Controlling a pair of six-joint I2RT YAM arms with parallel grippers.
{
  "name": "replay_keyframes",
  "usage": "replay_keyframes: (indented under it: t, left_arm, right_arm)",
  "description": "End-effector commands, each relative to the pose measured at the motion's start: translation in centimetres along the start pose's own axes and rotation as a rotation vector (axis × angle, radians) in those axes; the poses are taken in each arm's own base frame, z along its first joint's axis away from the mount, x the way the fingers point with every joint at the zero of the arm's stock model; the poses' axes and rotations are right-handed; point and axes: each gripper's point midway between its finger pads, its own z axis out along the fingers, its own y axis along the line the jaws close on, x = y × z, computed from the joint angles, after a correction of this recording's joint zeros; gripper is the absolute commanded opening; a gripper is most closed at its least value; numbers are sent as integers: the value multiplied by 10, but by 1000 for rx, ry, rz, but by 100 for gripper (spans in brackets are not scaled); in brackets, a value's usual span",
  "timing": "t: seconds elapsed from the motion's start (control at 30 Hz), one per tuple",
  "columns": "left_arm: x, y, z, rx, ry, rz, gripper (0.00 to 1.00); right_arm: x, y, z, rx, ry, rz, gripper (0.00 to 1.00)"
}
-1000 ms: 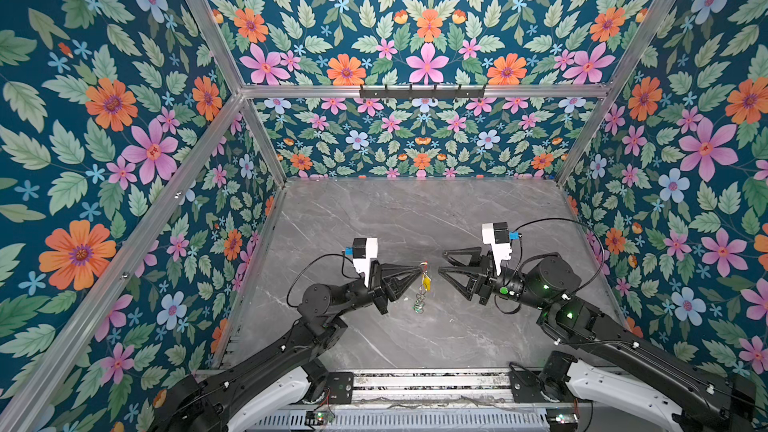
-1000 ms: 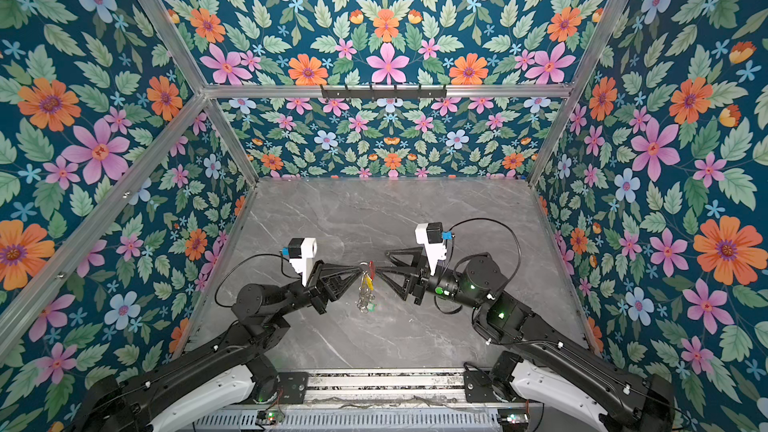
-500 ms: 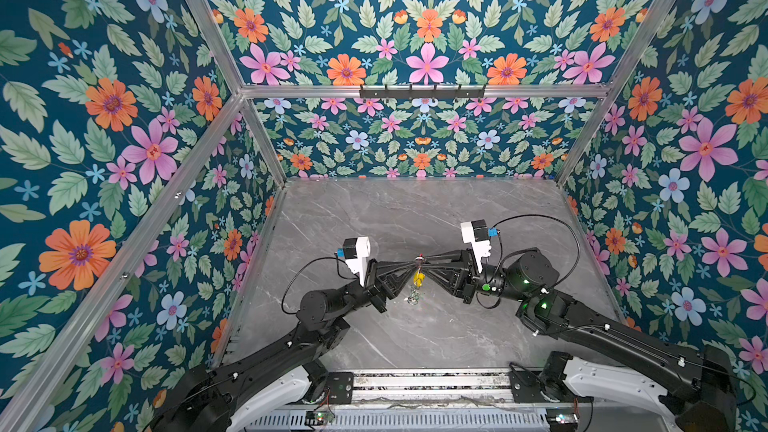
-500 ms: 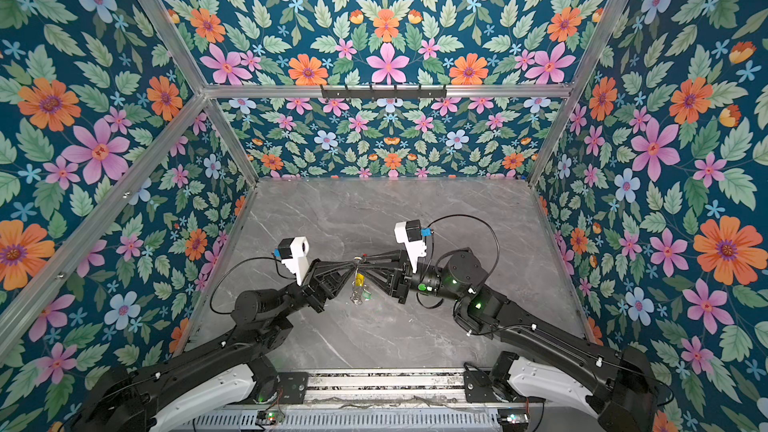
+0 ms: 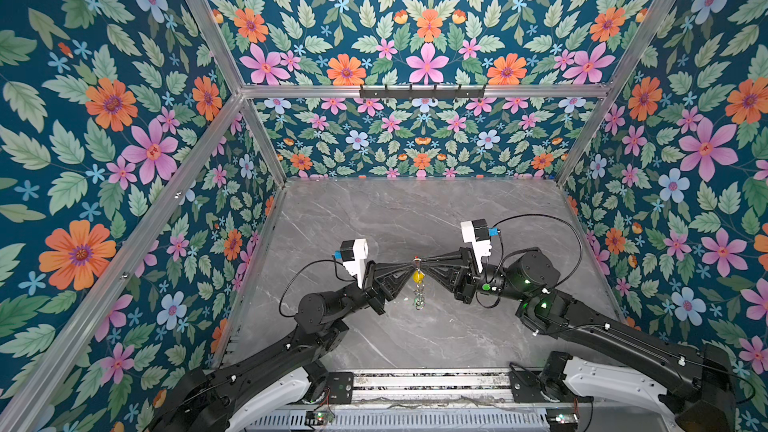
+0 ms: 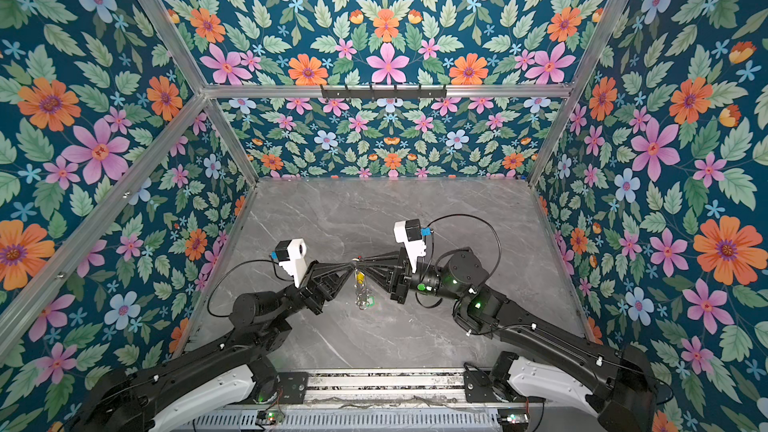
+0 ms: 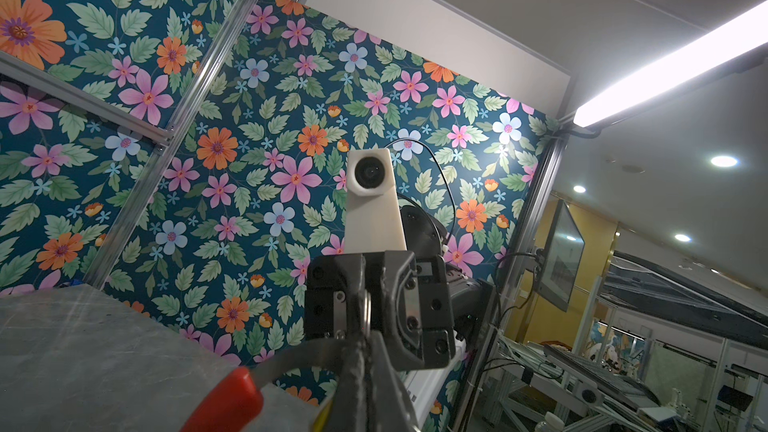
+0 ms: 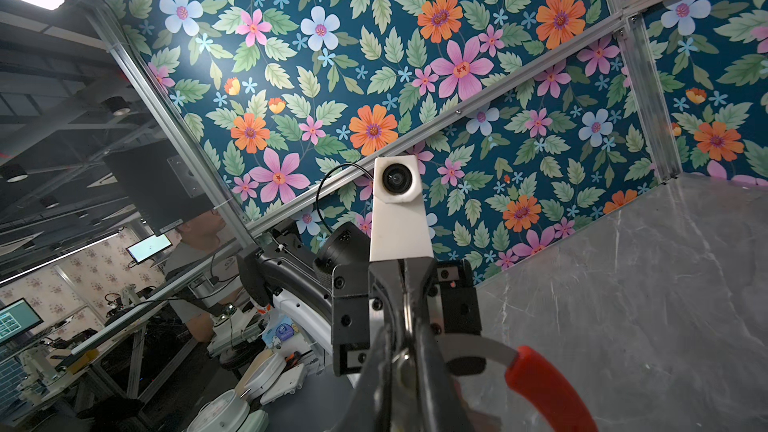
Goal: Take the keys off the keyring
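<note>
The left gripper [image 5: 408,271] and the right gripper [image 5: 427,266] meet tip against tip above the desk [image 5: 415,209]. The jaws of both are pressed together on the keyring [image 8: 478,347], a thin grey hoop that stands on its edge between them, with its red sleeve [image 8: 548,392] just beside the grip. The keys [image 5: 418,280] hang straight down under this meeting point, their long axis vertical. Neither arm is nearer to them. In my judgement, one gripper must let go and reach downward to take a key.
</note>
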Motion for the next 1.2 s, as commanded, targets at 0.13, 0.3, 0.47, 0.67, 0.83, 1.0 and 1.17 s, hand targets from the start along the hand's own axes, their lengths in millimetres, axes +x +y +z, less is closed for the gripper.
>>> replay_keyframes:
  t: [0.13,0.3,0.47,0.67,0.83,1.0,1.17]
  left_arm:
    - [-6,-5,1,23,-22,23,0]
    - [-5,-7,2,32,-15,16,0]
    - [2,-4,-4,-9,25,-5,44]
    - [17,4,-5,-121,191,45,55]
    - [24,-3,0,-121,332,70,47]
    - [35,-1,6,-125,437,43,37]
    - [40,-6,10,-78,471,22,32]
  right_arm:
    - [-4,5,2,-21,0,-15,8]
    - [-1,2,-1,8,18,-14,0]
    - [5,0,-14,84,93,-29,0]
    - [15,2,-31,167,265,-54,0]
    - [20,6,-41,208,404,-81,0]
    - [25,11,-43,195,500,-102,0]
    - [27,16,-41,158,538,-118,0]
